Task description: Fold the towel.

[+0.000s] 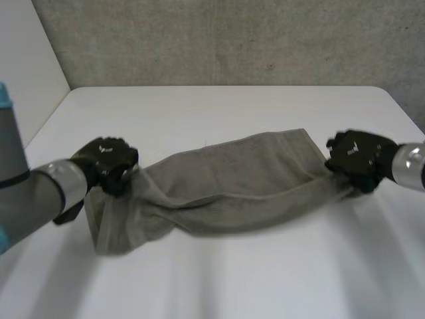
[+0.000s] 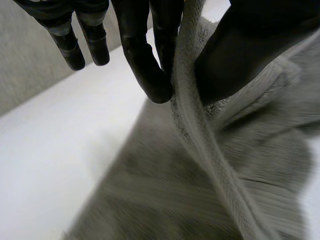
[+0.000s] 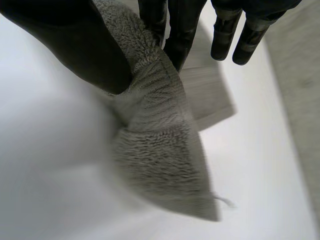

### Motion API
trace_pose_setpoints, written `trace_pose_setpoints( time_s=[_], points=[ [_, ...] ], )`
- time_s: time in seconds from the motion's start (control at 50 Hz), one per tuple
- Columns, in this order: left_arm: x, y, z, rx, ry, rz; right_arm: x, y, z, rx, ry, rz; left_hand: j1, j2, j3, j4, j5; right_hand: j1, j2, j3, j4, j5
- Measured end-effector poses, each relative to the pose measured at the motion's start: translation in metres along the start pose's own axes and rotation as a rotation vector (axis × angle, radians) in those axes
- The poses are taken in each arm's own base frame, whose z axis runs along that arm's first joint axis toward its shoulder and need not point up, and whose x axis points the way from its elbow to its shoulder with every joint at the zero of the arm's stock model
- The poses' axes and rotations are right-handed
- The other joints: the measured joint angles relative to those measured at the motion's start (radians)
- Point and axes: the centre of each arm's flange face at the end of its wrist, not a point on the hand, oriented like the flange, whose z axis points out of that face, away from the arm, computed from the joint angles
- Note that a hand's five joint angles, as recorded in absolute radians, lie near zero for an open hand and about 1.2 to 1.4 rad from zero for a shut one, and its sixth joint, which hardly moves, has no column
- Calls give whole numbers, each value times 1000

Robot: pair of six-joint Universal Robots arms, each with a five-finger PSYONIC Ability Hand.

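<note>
One grey terry towel (image 1: pixel 232 183), looped and hemmed, is stretched sagging over the white table (image 1: pixel 219 106), pinched at its left end by the left hand (image 1: pixel 109 163) and at its right end by the right hand (image 1: pixel 355 158).

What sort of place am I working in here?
Probably a lab or test bench: a plain white table, a rough grey concrete-like wall behind it, and one grey towel pinched at its ends by the left hand and right hand.

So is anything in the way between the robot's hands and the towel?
No, nothing visible. The left hand pinches one end of the towel and the right hand pinches the other end. Nothing else lies on the white table where the towel would fold over.
</note>
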Motion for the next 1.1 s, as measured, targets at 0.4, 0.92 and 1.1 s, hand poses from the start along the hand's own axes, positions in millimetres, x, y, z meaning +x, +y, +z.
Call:
trace_pose_setpoints(
  time_s=[0.4,0.92,1.1],
  points=[
    [-33,-217,-96,1287,-246,94,132,-126,-73,757,725,176,5,0,0,0,5,2,3,0,0,8],
    [-20,11,20,337,-28,78,-41,4,-5,138,-62,166,5,0,0,0,6,4,3,0,0,8],
    [-25,-3,-4,315,-47,91,-28,-9,-28,154,-8,316,5,0,0,0,6,4,4,0,0,8]
  ],
)
